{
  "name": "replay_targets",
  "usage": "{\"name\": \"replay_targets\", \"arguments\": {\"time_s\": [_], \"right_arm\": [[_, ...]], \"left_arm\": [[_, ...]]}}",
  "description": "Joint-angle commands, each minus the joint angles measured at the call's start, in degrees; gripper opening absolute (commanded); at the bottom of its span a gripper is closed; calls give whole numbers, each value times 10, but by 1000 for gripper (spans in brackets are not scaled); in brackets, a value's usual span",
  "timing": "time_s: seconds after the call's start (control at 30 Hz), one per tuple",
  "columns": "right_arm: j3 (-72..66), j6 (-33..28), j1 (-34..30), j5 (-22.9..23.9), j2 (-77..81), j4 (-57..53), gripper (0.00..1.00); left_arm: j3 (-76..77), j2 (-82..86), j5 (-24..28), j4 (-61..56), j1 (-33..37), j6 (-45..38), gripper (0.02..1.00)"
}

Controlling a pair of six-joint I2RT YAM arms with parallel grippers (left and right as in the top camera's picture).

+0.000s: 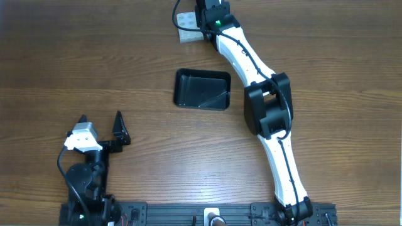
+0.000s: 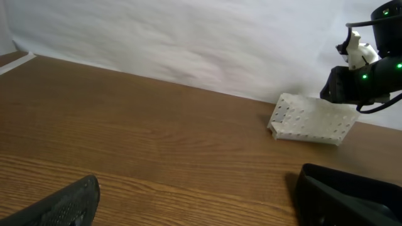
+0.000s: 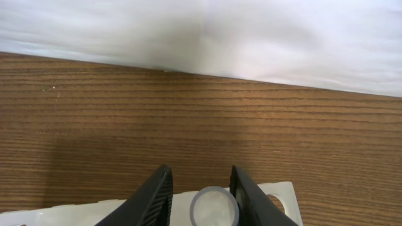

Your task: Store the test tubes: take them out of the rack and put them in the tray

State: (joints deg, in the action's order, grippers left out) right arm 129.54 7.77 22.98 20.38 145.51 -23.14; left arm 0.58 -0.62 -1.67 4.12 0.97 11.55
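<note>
The white rack point(image 1: 187, 28) stands at the far edge of the table, and the left wrist view shows the rack point(image 2: 311, 119) as a low perforated block. My right gripper point(image 3: 200, 171) hangs over the rack point(image 3: 94, 212), shut on the round top of a clear test tube point(image 3: 214, 207) that stands one hole in from the rack's corner. In the middle of the table sits the black tray point(image 1: 178, 88), where a clear test tube point(image 1: 213, 99) seems to lie. My left gripper point(image 1: 100, 118) is open near the front left, holding nothing.
Bare wooden table surrounds the tray on all sides. A white backdrop rises just behind the rack. The right arm point(image 1: 270, 107) stretches diagonally past the tray's right side.
</note>
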Motion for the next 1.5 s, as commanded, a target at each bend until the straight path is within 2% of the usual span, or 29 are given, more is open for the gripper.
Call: {"name": "replay_targets", "arguments": {"time_s": [0.03,0.53,0.7,0.87,0.9,0.97,1.2,1.3,1.5], "right_arm": [[9,3,5,7,-8,2,305],[9,3,8,7,-119,-12,301],[9,12,15,7,-160,-64,294],[9,59,23,3,-190,-144,286],[9,59,23,0,-190,-156,312],[9,59,18,0,-187,-174,568],[9,59,2,1,-145,-183,713],[9,52,2,1,-121,-159,831],[9,10,2,1,-73,-106,875]], "left_arm": [[-2,4,6,0,-3,-7,996],[-2,4,6,0,-3,-7,998],[-2,4,6,0,-3,-7,998],[-2,4,6,0,-3,-7,996],[-2,4,6,0,-3,-7,998],[-2,4,6,0,-3,-7,998],[-2,4,6,0,-3,-7,998],[-2,4,6,0,-3,-7,998],[-2,4,6,0,-3,-7,998]]}}
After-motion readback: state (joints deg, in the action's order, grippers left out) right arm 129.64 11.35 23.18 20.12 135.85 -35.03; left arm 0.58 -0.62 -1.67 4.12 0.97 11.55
